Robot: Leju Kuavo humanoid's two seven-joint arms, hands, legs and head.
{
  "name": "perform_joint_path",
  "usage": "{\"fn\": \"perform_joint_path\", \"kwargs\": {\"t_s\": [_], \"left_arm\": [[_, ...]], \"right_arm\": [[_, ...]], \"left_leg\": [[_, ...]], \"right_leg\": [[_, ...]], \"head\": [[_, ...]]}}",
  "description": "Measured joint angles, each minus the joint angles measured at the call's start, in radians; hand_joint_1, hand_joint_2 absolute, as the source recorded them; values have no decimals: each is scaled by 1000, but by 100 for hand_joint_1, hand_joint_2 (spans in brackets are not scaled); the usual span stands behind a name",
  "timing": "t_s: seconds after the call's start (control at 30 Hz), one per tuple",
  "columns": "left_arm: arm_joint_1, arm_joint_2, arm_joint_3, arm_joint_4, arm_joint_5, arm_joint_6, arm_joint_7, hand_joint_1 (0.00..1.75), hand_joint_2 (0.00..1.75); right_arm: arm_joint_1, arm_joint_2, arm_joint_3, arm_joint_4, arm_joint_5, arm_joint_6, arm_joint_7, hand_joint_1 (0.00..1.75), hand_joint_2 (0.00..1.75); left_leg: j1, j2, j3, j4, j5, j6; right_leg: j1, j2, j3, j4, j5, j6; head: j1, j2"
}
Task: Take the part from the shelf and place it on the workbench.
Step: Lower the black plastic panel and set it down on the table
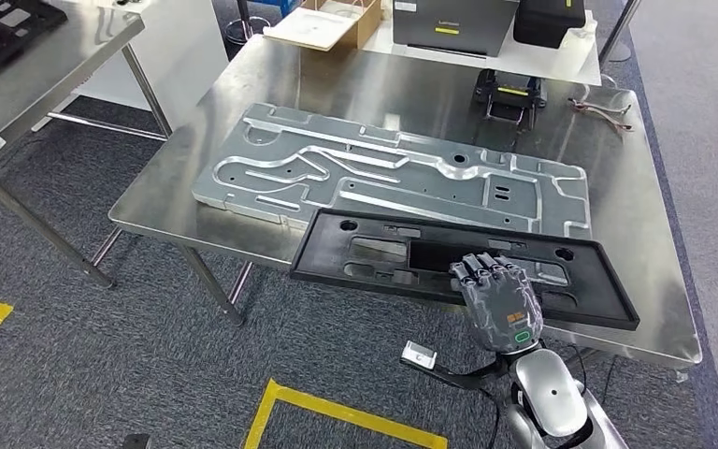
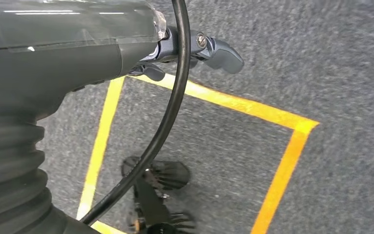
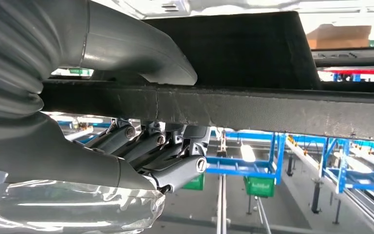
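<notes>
Floor: grey carpet point(image 1: 103, 309) with yellow tape lines point(image 1: 337, 412), nearest the robot.
Left hand point(image 2: 195, 51): hanging over the carpet; fingers mostly hidden, so how far open I cannot tell.
Right hand point(image 1: 497, 297): clamped on the near edge of the part point(image 1: 383, 257), thumb on one face, fingers on the other.
Part: black plastic frame, partly over the workbench point(image 1: 626, 187), overlapping a grey metal plate point(image 1: 383, 168).
Handling: probably light, stiff; long, so a one-edge hold may tip.
Hidden: whether it rests flat.
</notes>
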Motion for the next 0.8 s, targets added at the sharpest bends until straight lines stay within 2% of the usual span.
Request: {"fn": "perform_joint_path", "kwargs": {"t_s": [0.03, 0.07, 0.13, 0.2, 0.23, 0.3, 0.33, 0.37, 0.4, 0.43, 0.5, 0.53, 0.57, 0.67, 0.7, 0.73, 0.8], "left_arm": [[-1, 0, 1, 0, -1, 0, 0, 0, 175], [-1, 0, 3, 0, -1, 0, 1, 0, 175], [-1, 0, 5, 0, -2, 0, 2, 0, 175], [-1, 0, 6, 0, -3, 0, 2, 0, 175], [-1, 0, 6, 0, -4, 0, 2, 0, 175], [0, 1, 7, 0, -4, 0, 2, 0, 175], [3, 2, 8, 0, -4, 0, 2, 0, 175], [5, 2, 9, 0, -4, 0, 3, 0, 175], [7, 2, 11, 0, -4, 0, 3, 0, 175], [8, 2, 12, 0, -4, 0, 3, 0, 175], [11, 4, 17, 0, -4, 0, 3, 0, 175], [12, 6, 19, 0, -4, 0, 4, 0, 175], [14, 7, 21, 0, -5, 0, 5, 0, 175], [19, 9, 22, 1, -5, -1, 9, 0, 175], [19, 10, 22, 1, -5, -2, 10, 0, 175], [19, 10, 23, 1, -6, -2, 10, 0, 175], [19, 10, 24, 1, -6, -3, 18, 0, 175]], "right_arm": [[-5, -1, 0, 17, -5, 3, 2, 175, 175], [-8, -1, 0, 32, -10, 7, 5, 175, 175], [-12, -1, -3, 57, -20, 12, 10, 175, 175], [-14, -1, -8, 74, -28, 12, 12, 175, 175], [-15, -1, -10, 83, -31, 11, 13, 175, 175], [-16, -1, -16, 102, -38, 11, 16, 175, 175], [-15, -1, -20, 113, -41, 11, 16, 175, 175], [-14, -1, -24, 123, -45, 10, 17, 175, 175], [-13, -1, -28, 132, -47, 10, 17, 175, 175], [-12, -1, -31, 140, -49, 10, 17, 175, 175], [-12, -1, -37, 152, -52, 8, 17, 175, 175], [-13, -1, -40, 158, -53, 7, 17, 175, 175], [-13, -1, -43, 163, -54, 5, 16, 175, 175], [-14, -1, -55, 175, -55, 0, 13, 175, 175], [-16, -1, -58, 177, -55, -1, 12, 175, 175], [-20, -1, -61, 180, -56, -2, 10, 175, 175], [-25, -1, -67, 188, -58, -3, 3, 175, 175]], "left_leg": [[0, -1, 6, 1, -9, -7], [-1, -1, 10, 2, -16, -15], [-2, -1, 14, 9, -20, -26], [0, 2, -7, 59, -17, -33], [1, 5, -36, 110, -23, -36], [3, 9, -119, 234, -64, -43], [3, 10, -159, 282, -89, -45], [3, 10, -186, 302, -100, -47], [3, 10, -197, 291, -91, -46], [3, 11, -194, 249, -59, -43], [-1, 11, -164, 124, 37, -30], [-4, 11, -152, 75, 67, -23], [-8, 11, -143, 46, 84, -17], [-8, 10, -120, 20, 84, -5], [-6, 10, -108, 11, 82, 0], [-4, 9, -95, 4, 80, 5], [-3, 9, -79, -2, 69, 11]], "right_leg": [[3, -1, 4, -35, 32, -6], [6, -2, 4, -51, 47, -15], [9, -1, 8, -52, 43, -32], [7, -1, 27, -61, 35, -46], [5, -1, 38, -66, 30, -52], [6, -1, 60, -71, 14, -60], [7, -1, 71, -71, 5, -61], [7, 0, 83, -71, -5, -61], [8, 1, 96, -71, -14, -60], [9, 2, 110, -71, -25, -59], [10, 3, 136, -71, -45, -54], [11, 4, 144, -71, -55, -49], [12, 5, 149, -73, -63, -43], [13, 5, 161, -67, -67, -24], [12, 5, 159, -50, -68, -20], [11, 4, 142, -17, -77, -17], [8, 3, 71, 93, -116, -8]], "head": [[0, 0], [1, 0], [1, 0], [1, 0], [2, 0], [1, 0], [1, 0], [1, 0], [1, 0], [1, 0], [1, 0], [1, 0], [1, 0], [1, 0], [1, 0], [1, 0], [2, 0]]}}
